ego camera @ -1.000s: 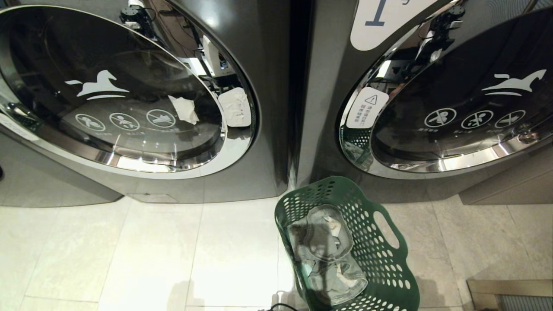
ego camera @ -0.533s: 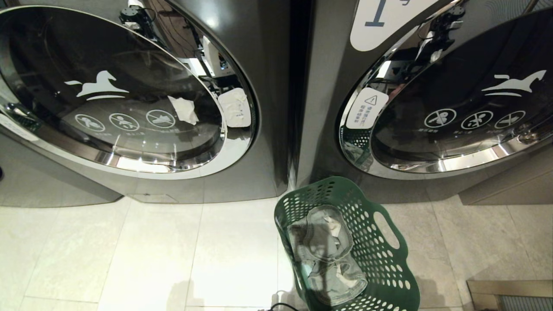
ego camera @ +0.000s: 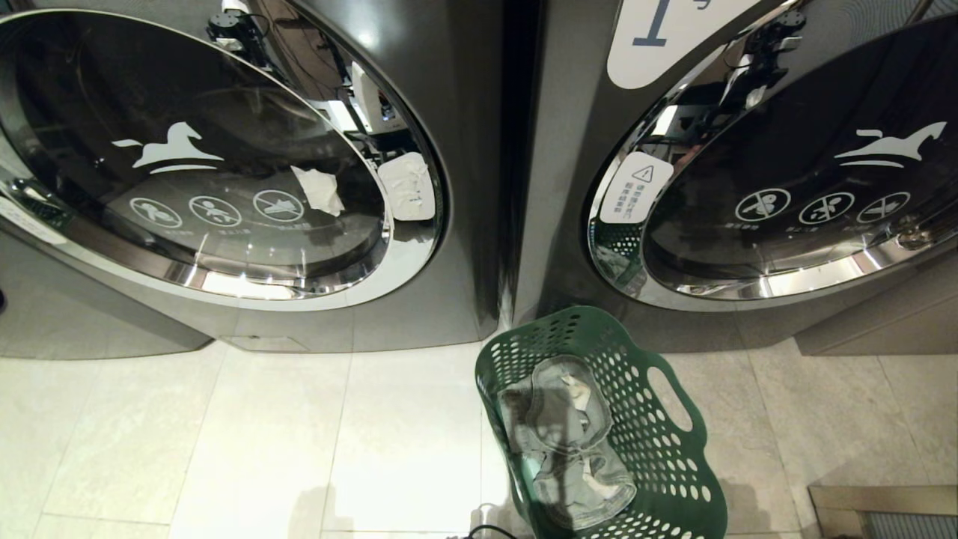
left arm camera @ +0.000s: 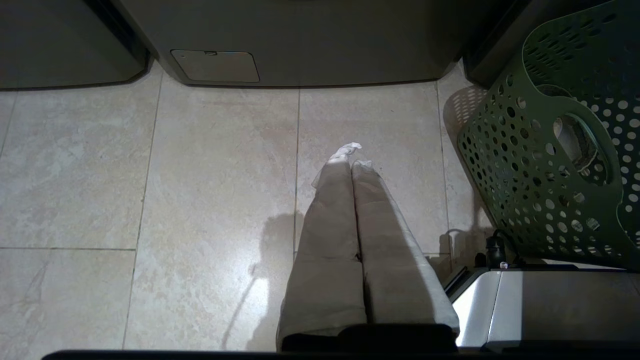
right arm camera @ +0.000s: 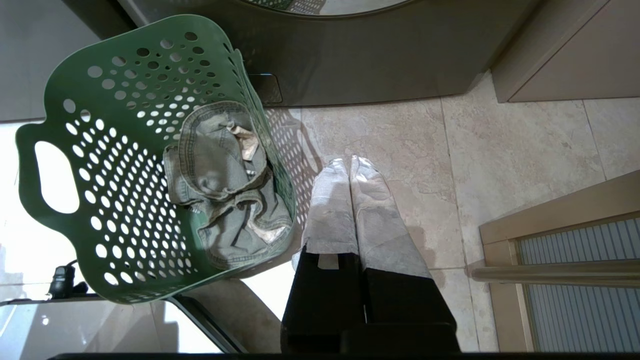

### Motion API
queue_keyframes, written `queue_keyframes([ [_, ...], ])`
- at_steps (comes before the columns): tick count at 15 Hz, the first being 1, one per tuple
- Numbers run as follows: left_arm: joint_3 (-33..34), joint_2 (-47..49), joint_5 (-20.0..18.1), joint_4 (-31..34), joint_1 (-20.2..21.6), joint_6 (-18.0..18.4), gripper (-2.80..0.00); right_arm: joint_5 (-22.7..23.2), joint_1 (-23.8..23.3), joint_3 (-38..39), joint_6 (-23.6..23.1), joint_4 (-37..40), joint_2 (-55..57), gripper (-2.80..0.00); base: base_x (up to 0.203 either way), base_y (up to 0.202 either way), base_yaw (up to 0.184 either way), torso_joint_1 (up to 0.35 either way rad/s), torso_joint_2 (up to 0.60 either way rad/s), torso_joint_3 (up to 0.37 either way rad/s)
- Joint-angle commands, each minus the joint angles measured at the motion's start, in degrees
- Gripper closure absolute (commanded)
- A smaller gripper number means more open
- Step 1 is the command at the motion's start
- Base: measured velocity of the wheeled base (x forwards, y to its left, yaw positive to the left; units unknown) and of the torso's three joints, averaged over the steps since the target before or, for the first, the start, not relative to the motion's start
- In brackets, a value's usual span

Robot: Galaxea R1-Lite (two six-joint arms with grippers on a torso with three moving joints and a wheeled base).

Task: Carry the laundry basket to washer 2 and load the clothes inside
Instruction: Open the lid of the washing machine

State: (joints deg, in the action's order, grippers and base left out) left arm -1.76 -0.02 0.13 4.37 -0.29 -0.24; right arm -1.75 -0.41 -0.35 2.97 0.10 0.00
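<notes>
Sitting on the tiled floor (ego camera: 224, 434) before the two washers, the green laundry basket (ego camera: 666, 457) held grey jeans (ego camera: 565, 438), while the left gripper (left arm camera: 352, 160) and right gripper (right arm camera: 350, 165) hung beside it, both closed and empty.

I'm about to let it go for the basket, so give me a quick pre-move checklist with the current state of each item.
1. Laundry basket upright on the floor before the washers: ok.
2. Clothes inside: grey-green jeans lie in the basket, nothing spilled: ok.
3. Basket handle cutout free to take: ok.
4. Left gripper shut and empty above the floor, beside the basket: ok.
5. Right gripper shut, empty, beside the basket; must open before gripping: not ok.
6. Which machine is washer 2: the right-hand washer shows a "1" label; the left washer shows no number: cannot tell.
</notes>
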Motion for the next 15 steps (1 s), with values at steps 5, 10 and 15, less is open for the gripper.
queue_keyframes([
  [5,0.0,0.02,0.03,0.03,-0.05,-0.02,0.0,-0.01,-0.02,0.0,0.01,-0.01,0.09,0.0,-0.046,0.0,0.001,0.002,0.0,0.002],
  [10,0.0,0.02,0.04,0.03,-0.04,-0.02,0.0,0.03,-0.02,0.0,0.01,-0.01,0.09,0.0,-0.195,0.0,0.002,0.001,0.01,0.001],
  [15,0.0,0.02,-0.05,0.05,0.03,-0.02,0.0,-0.01,-0.02,0.0,0.01,-0.01,0.09,0.0,-0.047,0.0,-0.001,0.0,0.0,0.0],
])
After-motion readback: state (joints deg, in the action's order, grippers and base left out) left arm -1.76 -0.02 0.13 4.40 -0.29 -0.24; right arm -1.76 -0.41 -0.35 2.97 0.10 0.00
